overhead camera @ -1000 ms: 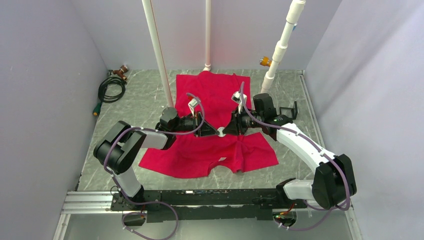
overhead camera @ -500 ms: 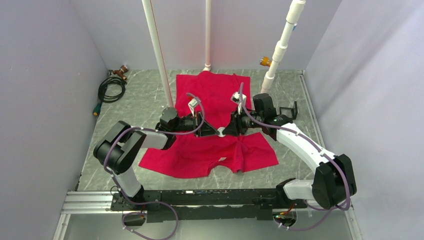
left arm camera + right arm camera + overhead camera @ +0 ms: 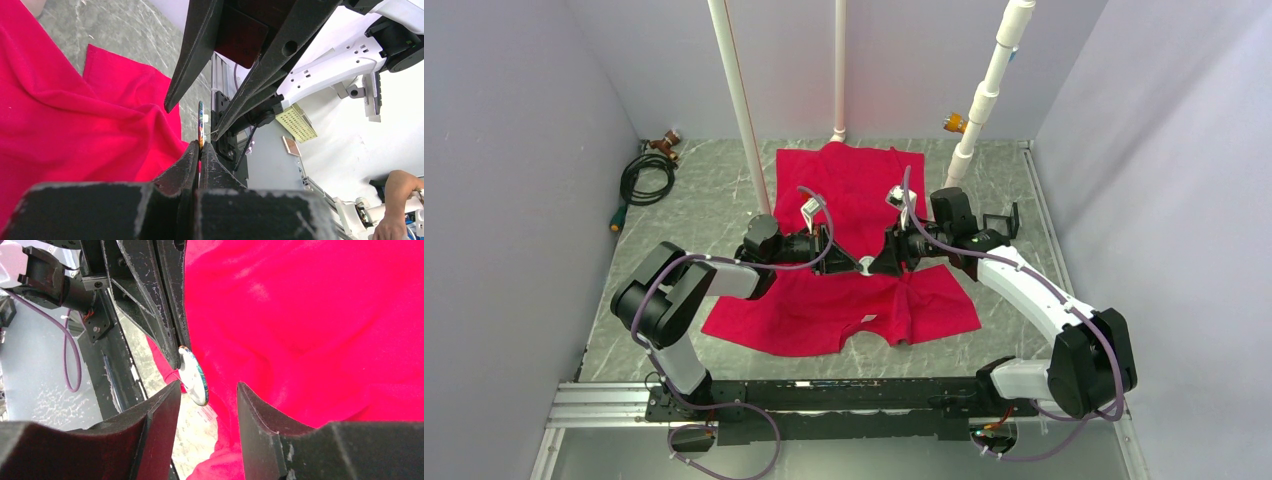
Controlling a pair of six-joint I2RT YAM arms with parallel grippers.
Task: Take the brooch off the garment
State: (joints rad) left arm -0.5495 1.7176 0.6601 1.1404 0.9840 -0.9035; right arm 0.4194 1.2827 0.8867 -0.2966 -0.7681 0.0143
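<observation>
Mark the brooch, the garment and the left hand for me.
brooch [image 3: 193, 377]: right wrist view, pale face of the disc.
garment [image 3: 310, 330]: right wrist view, open red cloth.
left hand [image 3: 199, 146]: left wrist view, between the shut fingertips.

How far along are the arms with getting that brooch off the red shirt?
Done: the left fingers are shut on the edge of the brooch, over the garment. In hand: the right fingers are open on either side of the disc, not gripping it. Left: nothing to pull clear; the brooch is already off the red cloth, held in the air well above it.
</observation>
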